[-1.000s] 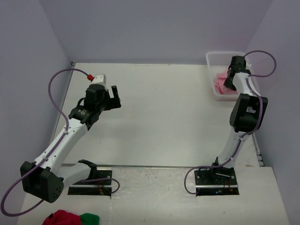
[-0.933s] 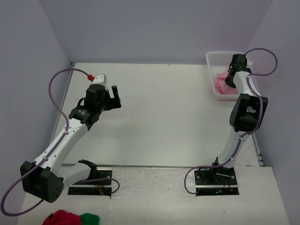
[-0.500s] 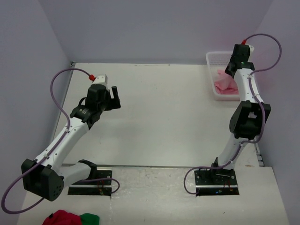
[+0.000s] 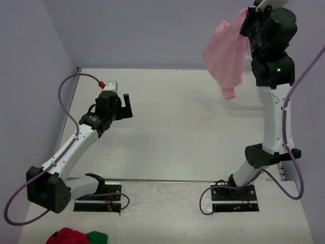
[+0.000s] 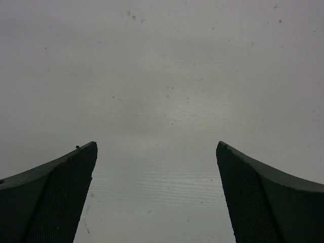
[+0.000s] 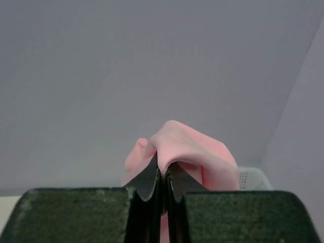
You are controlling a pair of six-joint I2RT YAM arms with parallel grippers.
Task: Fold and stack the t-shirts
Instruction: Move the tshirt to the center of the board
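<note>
We see the right gripper [image 6: 163, 171] up high at the far right, clamped shut on 1 pink t-shirt [image 4: 226, 53]. The shirt hangs in the air above the far right corner of the surface [image 4: 177, 127]. The left gripper [image 5: 156, 145] gapes wide, holding nothing, low over the surface's left side.

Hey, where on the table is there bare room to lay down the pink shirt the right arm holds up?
Widest bare patch: the middle of the table, between the open left gripper and the right arm, back to the far wall. Crowded: the far right, where the basket sits behind the hanging t-shirt, and the near edge by the arm bases.
</note>
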